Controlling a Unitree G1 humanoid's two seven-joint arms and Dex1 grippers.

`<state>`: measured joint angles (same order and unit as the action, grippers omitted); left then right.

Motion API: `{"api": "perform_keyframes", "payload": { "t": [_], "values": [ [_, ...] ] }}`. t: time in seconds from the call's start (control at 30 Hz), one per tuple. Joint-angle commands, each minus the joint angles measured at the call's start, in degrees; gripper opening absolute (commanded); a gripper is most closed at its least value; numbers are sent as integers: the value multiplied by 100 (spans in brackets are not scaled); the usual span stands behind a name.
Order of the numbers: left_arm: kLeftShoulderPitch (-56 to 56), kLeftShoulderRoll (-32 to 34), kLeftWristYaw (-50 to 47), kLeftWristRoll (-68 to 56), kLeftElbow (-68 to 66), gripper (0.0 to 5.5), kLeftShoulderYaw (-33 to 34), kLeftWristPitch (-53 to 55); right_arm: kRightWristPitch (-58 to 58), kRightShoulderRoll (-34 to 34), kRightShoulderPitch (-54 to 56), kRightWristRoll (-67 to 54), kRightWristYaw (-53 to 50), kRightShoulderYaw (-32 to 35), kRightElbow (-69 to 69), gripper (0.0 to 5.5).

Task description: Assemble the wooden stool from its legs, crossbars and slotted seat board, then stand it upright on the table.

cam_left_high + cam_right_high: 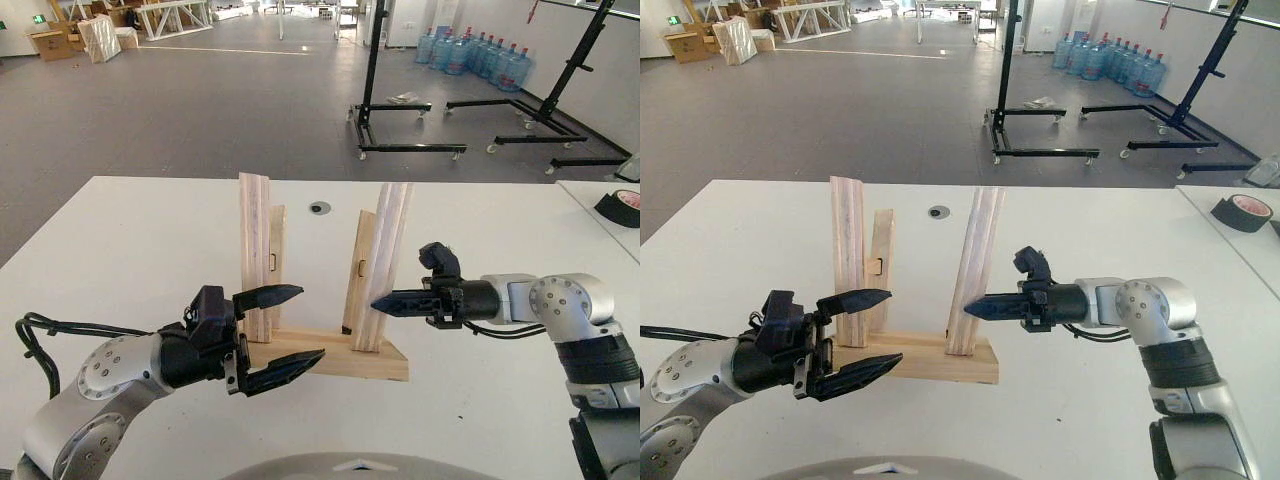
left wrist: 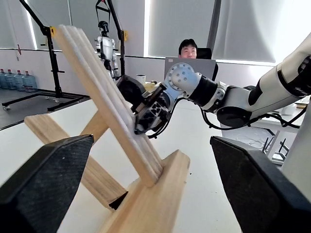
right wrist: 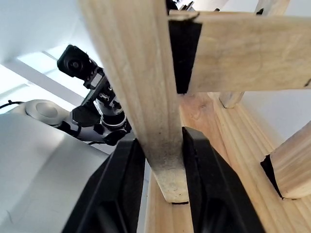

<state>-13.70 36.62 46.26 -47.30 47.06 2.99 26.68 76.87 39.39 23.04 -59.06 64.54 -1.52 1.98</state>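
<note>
**Left jaws spread beside the upturned stool**

Left jaws hang released just beside the seat board point(image 1: 345, 357), lying flat on the worktop point(image 1: 120, 240) with legs point(image 1: 254, 240) standing in its slots. Right jaws clench the right-side leg point(image 1: 392, 230). Likely mid-assembly: turning the stool over next, needing the legs braced steady.

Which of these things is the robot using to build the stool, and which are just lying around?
For the job: seat board, lying flat; left leg and right leg, standing on it; left tool, open; right tool, gripping the right leg.

Just lying about: black tape roll; water bottles; black wheeled stands; cardboard boxes.
</note>
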Motion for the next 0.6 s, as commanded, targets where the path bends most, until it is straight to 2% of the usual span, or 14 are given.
{"api": "perform_keyframes", "payload": {
  "t": [0.03, 0.17, 0.3, 0.43, 0.53, 0.6],
  "values": [
    [92, -30, -162, -221, 114, 440, -67, 95, 375, -188, 115, 630, -664, -319, 955, 104],
    [182, -11, -180, -199, 22, 440, -173, 82, 8, -257, 364, 835, -662, -415, 1281, 103],
    [274, 44, -90, -199, -119, 440, -185, 66, -620, -224, 275, 1152, -616, -511, 1243, 215],
    [457, 120, 94, -224, -286, 440, -171, 74, -712, -247, -173, 974, -871, 62, 1083, 310],
    [480, 200, 295, -290, -413, 440, 18, 1, -159, -143, -784, 301, -937, 850, 428, 365],
    [497, 206, 449, -368, -597, 440, 198, -61, 334, -241, -1171, -352, -1086, 1373, -110, 365]
  ]
}}
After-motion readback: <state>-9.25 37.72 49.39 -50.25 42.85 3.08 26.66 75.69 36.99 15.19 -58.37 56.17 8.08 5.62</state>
